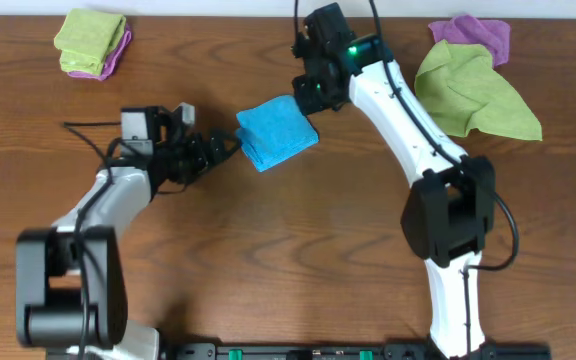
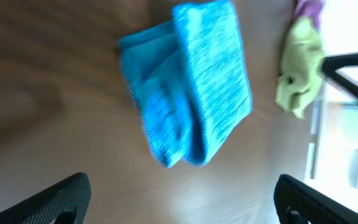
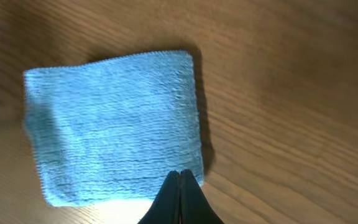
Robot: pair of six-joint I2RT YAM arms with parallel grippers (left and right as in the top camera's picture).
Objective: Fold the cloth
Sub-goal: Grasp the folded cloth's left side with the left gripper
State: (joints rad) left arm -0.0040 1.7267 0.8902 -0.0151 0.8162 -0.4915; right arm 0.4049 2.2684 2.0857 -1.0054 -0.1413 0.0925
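Note:
The bright blue cloth lies folded into a small thick square on the table's middle. It also shows in the left wrist view and the right wrist view. My left gripper is open and empty, just left of the cloth; its fingers frame bare table. My right gripper is shut and empty, its tips above the cloth's far edge. The white tag is hidden.
A lime-green cloth over a purple one lies folded at the back left. A spread lime-green cloth and a purple cloth lie at the back right; the green one shows in the left wrist view.

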